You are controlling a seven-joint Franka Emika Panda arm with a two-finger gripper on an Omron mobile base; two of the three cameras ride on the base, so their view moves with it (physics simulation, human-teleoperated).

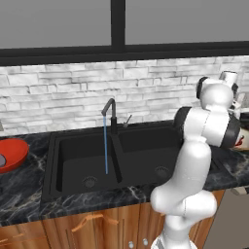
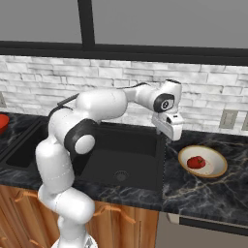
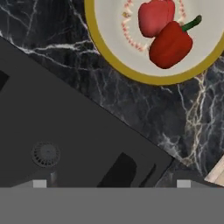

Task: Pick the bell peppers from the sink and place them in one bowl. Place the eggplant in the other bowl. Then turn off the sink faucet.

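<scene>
Your white jointed arm (image 2: 72, 145) is standing closest to the base cameras, rising past the wooden cabinet fronts (image 1: 73, 226) and reaching right across the black matte double-basin sink (image 1: 141, 160). Its claw (image 2: 168, 127) is hanging over the sink's right edge, beside the bowl, with its jaws spread wide and nothing between them.

In the hand view, you are looking down on the shallow tan-rimmed bowl with the cream inside (image 3: 105, 48), sitting on the dark marbled stone worktop (image 3: 144, 113) just beside the sink's corner. Two bright red bell peppers (image 3: 164, 30) are lying in that bowl, touching each other; one is showing a green stem. A round drain (image 3: 45, 154) is showing in the basin floor below.

In the left base view, the slim black gooseneck faucet (image 1: 111, 114) is standing behind the central divider, with a thin blue stream of water (image 1: 105, 146) falling into the left basin. Its thin grey lever (image 1: 128, 119) is sitting just to the right of the spout's base.

The glossy red-orange bowl (image 1: 13, 153) is resting on the worktop left of the sink, well apart from the tan bowl. A pale grey object (image 1: 2, 160), cut off at the frame edge, is lying inside it; you cannot tell for certain that it is the eggplant.
</scene>
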